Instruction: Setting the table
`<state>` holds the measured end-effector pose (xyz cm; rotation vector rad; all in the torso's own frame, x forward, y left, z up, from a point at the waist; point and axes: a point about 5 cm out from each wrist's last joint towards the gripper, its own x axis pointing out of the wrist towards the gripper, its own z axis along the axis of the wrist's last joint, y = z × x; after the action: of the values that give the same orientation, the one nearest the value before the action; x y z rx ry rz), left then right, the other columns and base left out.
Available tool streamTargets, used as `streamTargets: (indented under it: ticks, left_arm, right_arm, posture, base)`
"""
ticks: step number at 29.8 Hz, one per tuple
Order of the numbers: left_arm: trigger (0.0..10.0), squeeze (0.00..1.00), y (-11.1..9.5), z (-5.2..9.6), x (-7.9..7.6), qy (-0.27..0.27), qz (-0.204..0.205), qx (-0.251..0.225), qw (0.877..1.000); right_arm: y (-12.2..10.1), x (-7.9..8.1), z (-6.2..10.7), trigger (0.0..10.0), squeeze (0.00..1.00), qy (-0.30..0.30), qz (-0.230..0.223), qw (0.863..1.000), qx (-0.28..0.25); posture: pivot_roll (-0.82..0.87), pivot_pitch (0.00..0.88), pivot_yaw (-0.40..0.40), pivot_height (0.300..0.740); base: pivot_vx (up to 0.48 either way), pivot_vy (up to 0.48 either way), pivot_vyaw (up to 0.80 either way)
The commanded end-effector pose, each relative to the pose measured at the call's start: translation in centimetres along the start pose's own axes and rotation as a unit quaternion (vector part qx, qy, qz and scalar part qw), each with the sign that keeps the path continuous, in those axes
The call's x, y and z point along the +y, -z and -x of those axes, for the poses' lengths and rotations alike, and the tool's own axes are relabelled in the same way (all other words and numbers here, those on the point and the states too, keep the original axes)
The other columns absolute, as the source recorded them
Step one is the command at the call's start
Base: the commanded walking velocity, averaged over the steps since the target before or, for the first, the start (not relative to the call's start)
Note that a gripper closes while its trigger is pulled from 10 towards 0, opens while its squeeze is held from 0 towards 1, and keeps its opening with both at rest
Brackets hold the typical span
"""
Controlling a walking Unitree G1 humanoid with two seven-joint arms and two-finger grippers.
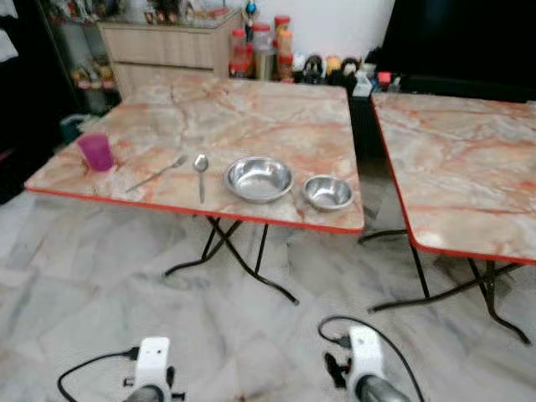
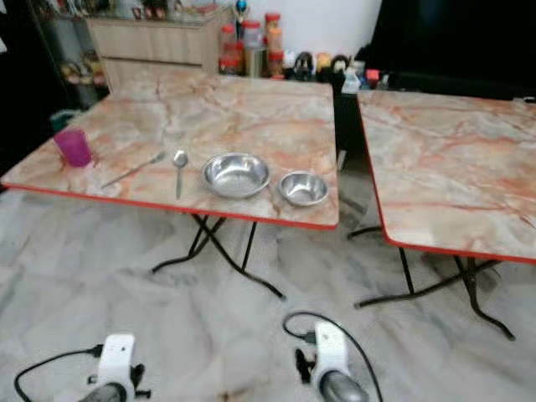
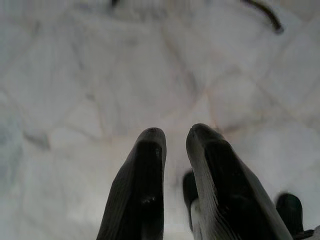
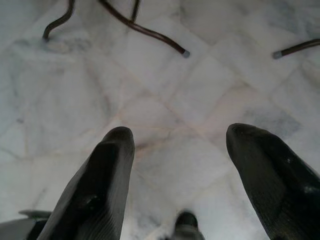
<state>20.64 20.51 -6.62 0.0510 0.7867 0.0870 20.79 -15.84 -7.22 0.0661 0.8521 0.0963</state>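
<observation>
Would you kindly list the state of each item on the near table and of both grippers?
Purple cup: upright, near the table's left edge.
Fork: lying flat.
Spoon: lying flat, bowl end away from the robot.
Large steel bowl: upright, empty.
Small steel bowl: upright, empty.
Left gripper: nearly closed, holding nothing.
Right gripper: jaws open, empty.

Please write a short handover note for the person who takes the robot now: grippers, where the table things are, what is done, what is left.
Left gripper: low over the tiled floor, fingers nearly together, holding nothing.
Right gripper: low over the floor, open, holding nothing.
On the near marble-pattern folding table, along its front edge: purple plastic cup, metal fork, metal spoon, large steel bowl, small steel bowl.
Done: nothing picked up yet.
Left: approach the table, arrange the pieces.
</observation>
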Motion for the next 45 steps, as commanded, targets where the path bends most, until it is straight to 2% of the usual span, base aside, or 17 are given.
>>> streamTargets:
  ticks: [1, 24, 33, 36, 42, 45]
  left_arm:
    - [10.0, 0.0, -0.2, -0.1, -0.9, 0.01, 0.005, -0.002, 1.0]
    - [10.0, 0.0, -0.4, -0.2, -0.7, 0.012, -0.009, -0.006, 1.0]
    - [10.0, 0.0, -2.1, -0.2, 1.1, -0.016, -0.015, -0.051, 0.998]
    - [10.0, 0.0, -2.4, -0.1, 2.2, -0.033, 0.007, -0.066, 0.997]
    - [10.0, 0.0, -3.0, 0.1, 3.2, -0.05, 0.028, -0.094, 0.994]
    - [10.0, 0.0, -3.8, 0.2, 4.0, -0.068, 0.067, -0.12, 0.988]
  right_arm:
    - [-0.1, -1.2, 0.2, 10.0, 0.0, 0.015, -0.002, 1.0, -0.005]
    - [0.0, -1.0, 0.2, 10.0, 0.0, 0.012, 0.003, 1.0, -0.002]
    - [0.1, -1.0, 0.2, 10.0, 0.0, 0.013, 0.003, 1.0, 0.0]
    - [0.2, -0.9, 0.2, 10.0, 0.0, 0.014, 0.0, 1.0, 0.001]
    - [0.5, -0.8, 0.2, 10.0, 0.0, 0.017, -0.001, 1.0, 0.004]
    - [0.7, -0.9, 0.3, 10.0, 0.0, 0.018, -0.002, 1.0, 0.007]
  posture:
    - [-0.01, 0.0, -0.025, 0.728]
    - [-0.01, 0.0, -0.021, 0.728]
    - [-0.01, 0.0, -0.021, 0.728]
    - [0.0, 0.0, -0.017, 0.728]
    - [0.0, 0.0, -0.017, 0.728]
    - [0.0, 0.0, -0.017, 0.728]
  base:
    - [0.398, 0.0, 0.0]
    - [0.386, 0.0, 0.0]
    - [0.0, 0.0, 0.0]
    - [0.0, 0.0, 0.0]
    - [0.0, 0.0, 0.0]
    - [0.0, 0.0, 0.0]
